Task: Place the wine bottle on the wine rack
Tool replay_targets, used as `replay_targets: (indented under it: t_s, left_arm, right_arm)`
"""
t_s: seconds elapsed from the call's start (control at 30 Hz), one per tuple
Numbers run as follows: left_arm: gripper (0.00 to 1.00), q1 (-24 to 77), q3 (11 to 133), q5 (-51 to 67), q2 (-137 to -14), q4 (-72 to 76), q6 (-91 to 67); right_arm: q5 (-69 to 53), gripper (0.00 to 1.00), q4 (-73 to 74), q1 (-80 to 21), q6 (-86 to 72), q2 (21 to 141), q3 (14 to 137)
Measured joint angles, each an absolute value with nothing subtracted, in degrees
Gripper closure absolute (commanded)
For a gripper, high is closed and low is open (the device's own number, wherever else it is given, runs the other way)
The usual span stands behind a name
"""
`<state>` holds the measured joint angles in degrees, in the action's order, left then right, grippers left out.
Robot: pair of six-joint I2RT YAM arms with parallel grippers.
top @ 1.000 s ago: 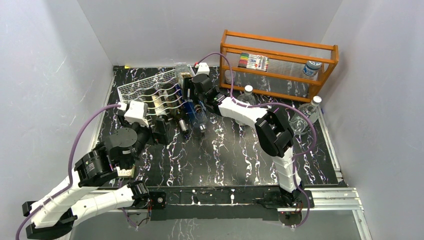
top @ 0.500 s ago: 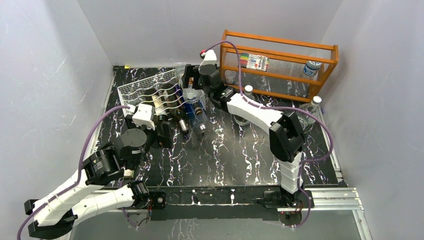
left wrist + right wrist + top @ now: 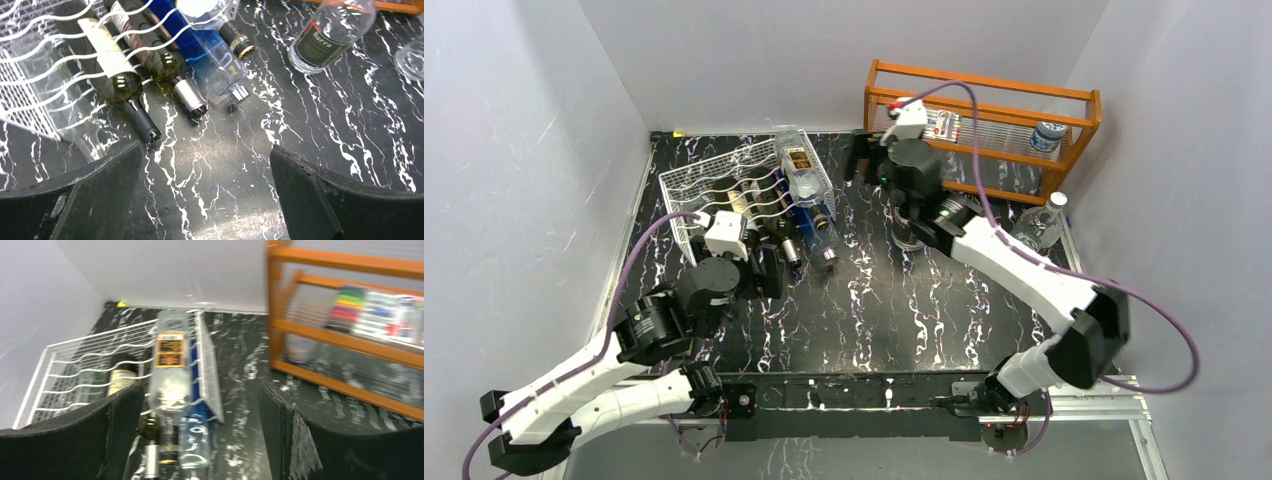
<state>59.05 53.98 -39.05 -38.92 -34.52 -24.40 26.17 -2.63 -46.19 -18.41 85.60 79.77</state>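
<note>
The white wire wine rack (image 3: 714, 180) stands at the back left and also shows in the right wrist view (image 3: 75, 365). Several bottles lie in it, necks toward the near side. A clear wine bottle with an orange label (image 3: 802, 172) lies at its right end above a blue bottle (image 3: 812, 218); it also shows in the right wrist view (image 3: 170, 367). My right gripper (image 3: 864, 160) is open and empty, right of the rack, in front of the orange shelf. My left gripper (image 3: 766, 272) is open and empty just near of the bottle necks (image 3: 150, 132).
An orange wooden shelf (image 3: 984, 100) at the back right holds a marker pack (image 3: 939, 123) and a jar (image 3: 1049, 136). A clear bottle (image 3: 1039, 225) stands at the right and another (image 3: 330, 35) stands under the right arm. White walls close in on three sides.
My right gripper has let go of the clear bottle, left it on the rack, and pulled back rightward toward the orange shelf. My left arm has shifted slightly right.
</note>
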Motion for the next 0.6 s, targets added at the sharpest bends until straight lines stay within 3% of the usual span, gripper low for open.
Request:
replay_targets:
  t_s: [0.17,0.37,0.6]
  left_arm:
    - [0.02,59.05,53.93,-42.96,-45.21,-34.83,-31.73]
    - [0.02,59.05,52.64,-39.77,-50.57,-30.13,-31.66]
    - [0.02,59.0,49.36,-36.23,-51.53,-20.73,-25.98]
  right_arm:
    - [29.23,0.04,2.11,-40.01,-15.9,75.33,73.69]
    - [28.08,0.03,9.02,-28.67,-14.92,69.8,68.42]
    - [20.84,0.08,18.06,-24.93,-14.81,73.78,71.85]
